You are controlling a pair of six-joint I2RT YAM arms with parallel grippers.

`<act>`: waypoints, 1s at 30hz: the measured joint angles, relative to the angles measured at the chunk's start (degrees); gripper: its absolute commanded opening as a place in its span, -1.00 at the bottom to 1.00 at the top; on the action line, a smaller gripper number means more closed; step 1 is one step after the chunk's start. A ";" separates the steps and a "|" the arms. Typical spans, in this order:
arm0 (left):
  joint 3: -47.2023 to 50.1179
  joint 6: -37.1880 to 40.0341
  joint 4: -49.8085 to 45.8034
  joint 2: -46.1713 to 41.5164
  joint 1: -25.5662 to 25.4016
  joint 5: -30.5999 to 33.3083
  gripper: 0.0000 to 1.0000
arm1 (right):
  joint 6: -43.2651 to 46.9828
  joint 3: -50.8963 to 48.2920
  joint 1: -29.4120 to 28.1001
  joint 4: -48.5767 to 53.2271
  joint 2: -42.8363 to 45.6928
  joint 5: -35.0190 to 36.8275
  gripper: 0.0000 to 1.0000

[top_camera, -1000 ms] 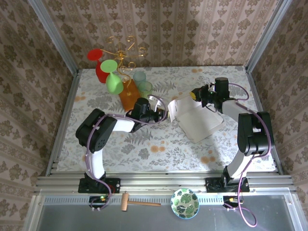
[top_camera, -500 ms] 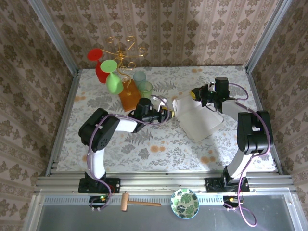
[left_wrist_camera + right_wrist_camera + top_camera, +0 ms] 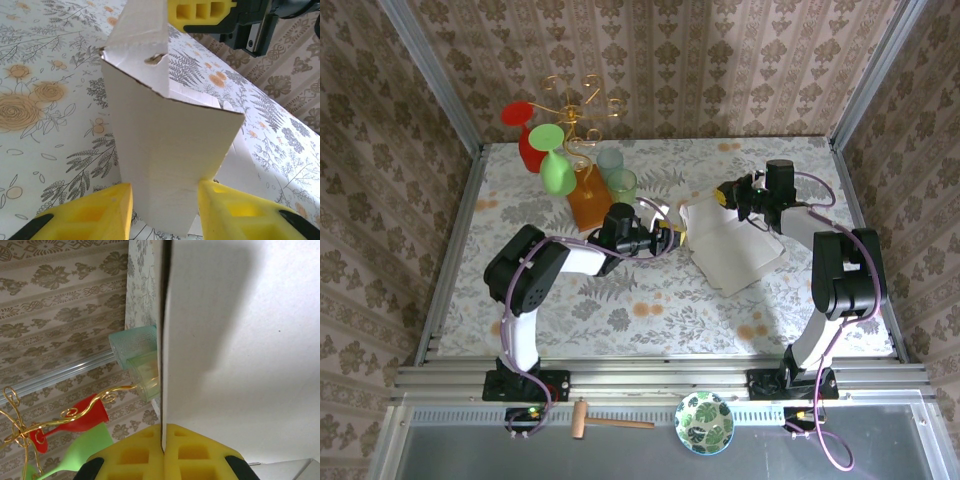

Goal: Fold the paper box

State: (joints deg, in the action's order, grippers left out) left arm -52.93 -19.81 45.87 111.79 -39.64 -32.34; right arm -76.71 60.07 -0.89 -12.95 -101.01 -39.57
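- On the floral table (image 3: 620, 310), the paper box (image 3: 738, 252) lies mid-right. It is thin, light cardboard that we judge stiff except along its creases.
- The left gripper (image 3: 672, 237) straddles a raised flap (image 3: 170, 125), fingers apart; whether it pinches, we cannot tell.
- Beyond, the right gripper (image 3: 725, 195) is clamped on the box's far edge — the sensible hold, beside a fold.
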 measured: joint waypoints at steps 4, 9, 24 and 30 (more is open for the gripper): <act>-0.28 0.39 -0.04 0.02 -0.04 -0.81 -0.17 | -0.20 0.00 0.00 -0.39 0.00 -0.26 -1.00; -1.27 0.46 -0.02 0.26 -0.09 -0.76 -0.17 | -0.42 -0.02 0.00 -1.11 0.00 -0.37 -1.00; -4.55 1.51 -0.66 3.89 -0.48 2.29 -0.27 | -1.90 -4.42 0.26 -9.53 0.00 -1.64 -1.00; -5.60 1.60 -0.74 4.63 -1.03 3.37 -0.28 | -3.02 -5.44 0.44 -12.66 -0.11 -1.64 -1.00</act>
State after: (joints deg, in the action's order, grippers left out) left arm -58.52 -18.22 45.12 116.42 -40.66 -28.97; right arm -79.72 54.63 -0.45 -25.61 -101.12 -41.21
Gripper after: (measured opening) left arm 0.363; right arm 0.043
